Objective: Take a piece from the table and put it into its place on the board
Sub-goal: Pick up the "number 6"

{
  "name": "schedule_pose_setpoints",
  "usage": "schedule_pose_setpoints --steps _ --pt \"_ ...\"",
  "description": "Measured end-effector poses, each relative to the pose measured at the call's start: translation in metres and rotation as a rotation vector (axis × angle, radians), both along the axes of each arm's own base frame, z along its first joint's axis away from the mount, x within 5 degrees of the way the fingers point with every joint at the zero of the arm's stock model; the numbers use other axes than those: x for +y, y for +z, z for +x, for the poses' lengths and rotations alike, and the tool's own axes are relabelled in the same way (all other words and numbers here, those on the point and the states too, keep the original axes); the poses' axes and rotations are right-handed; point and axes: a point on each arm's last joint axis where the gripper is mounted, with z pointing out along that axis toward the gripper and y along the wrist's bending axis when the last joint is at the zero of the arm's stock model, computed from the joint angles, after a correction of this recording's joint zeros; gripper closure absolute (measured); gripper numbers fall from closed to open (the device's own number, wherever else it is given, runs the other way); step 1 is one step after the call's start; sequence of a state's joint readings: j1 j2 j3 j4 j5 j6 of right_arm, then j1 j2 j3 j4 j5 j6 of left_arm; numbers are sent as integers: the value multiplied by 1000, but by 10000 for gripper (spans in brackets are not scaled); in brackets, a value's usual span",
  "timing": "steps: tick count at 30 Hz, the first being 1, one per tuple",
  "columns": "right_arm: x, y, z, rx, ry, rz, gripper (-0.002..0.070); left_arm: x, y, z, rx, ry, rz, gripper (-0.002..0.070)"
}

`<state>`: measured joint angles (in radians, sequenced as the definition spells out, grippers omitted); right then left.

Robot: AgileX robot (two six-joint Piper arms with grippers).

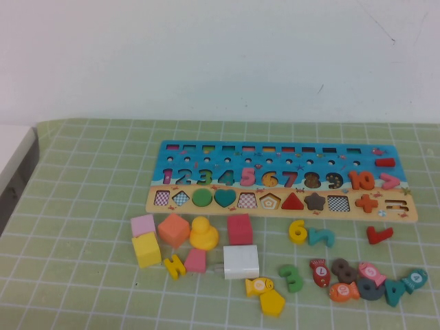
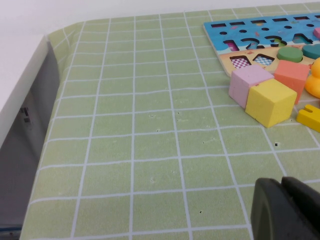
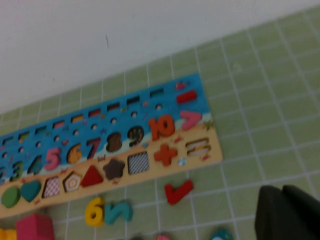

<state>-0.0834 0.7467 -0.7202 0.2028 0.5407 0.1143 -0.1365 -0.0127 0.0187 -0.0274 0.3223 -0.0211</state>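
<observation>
Yellow piece point(image 1: 298, 231) lies below board point(image 1: 165, 201), right gripper point(image 3: 282, 212) jaws together, apart from it.

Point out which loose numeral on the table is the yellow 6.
The yellow 6 lies just below the board, touching the teal 7. The other yellow numeral is angular, beside the pink block.
</observation>
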Motion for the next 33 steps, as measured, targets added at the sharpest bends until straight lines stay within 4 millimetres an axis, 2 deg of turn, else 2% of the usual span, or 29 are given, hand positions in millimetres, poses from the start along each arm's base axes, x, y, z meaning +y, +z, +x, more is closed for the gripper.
schedule_pose_setpoints --steps 3,9,13,15,16,21,26,33 --pt "3 -21 29 137 24 84 678 0 0 0 0 0 0 677" --pt "19 -58 84 376 184 193 670 0 0 0 0 0 0 677" --pt "52 -68 117 457 333 178 602 0 0 0 0 0 0 677" --pt "77 -72 131 484 419 143 558 0 0 0 0 0 0 677" --pt "101 -77 143 509 489 96 523 0 0 0 0 0 0 677" --pt "144 -97 172 605 570 -23 440 0 0 0 0 0 0 677" --pt "174 -111 198 694 620 -103 318 0 0 0 0 0 0 677" --pt "202 -127 230 741 617 -179 285 0 0 0 0 0 2 677"
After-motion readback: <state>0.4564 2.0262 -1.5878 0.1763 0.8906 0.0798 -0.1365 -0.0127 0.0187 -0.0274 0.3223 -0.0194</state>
